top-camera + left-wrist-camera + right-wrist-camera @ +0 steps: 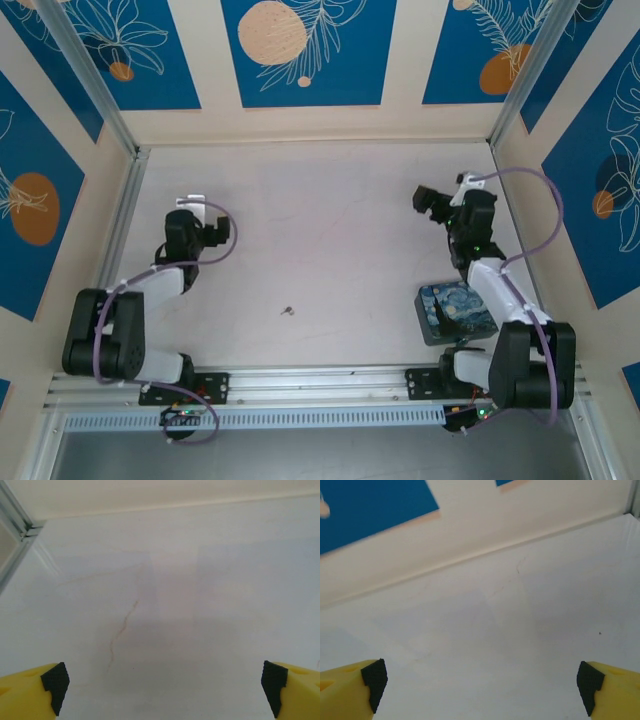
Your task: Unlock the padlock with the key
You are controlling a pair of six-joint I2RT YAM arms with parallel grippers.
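Note:
A tiny dark metal piece [288,310] lies alone on the table's near middle; it is too small to tell whether it is the key, the padlock or both. My left gripper [193,207] hovers at the left, well behind and left of that piece. In the left wrist view the left gripper [162,692] stands open, yellow fingers [30,692] wide apart over bare table. My right gripper [432,200] is at the right rear. The right wrist view shows it [480,687] open too, with nothing between its fingers [612,690], facing the back wall.
A dark-blue box with a swirly painted print [455,312] sits at the near right, beside the right arm's base. Purple cables [535,215] loop off both arms. Walls with blue panels [308,50] and metal rails [118,225] enclose the table.

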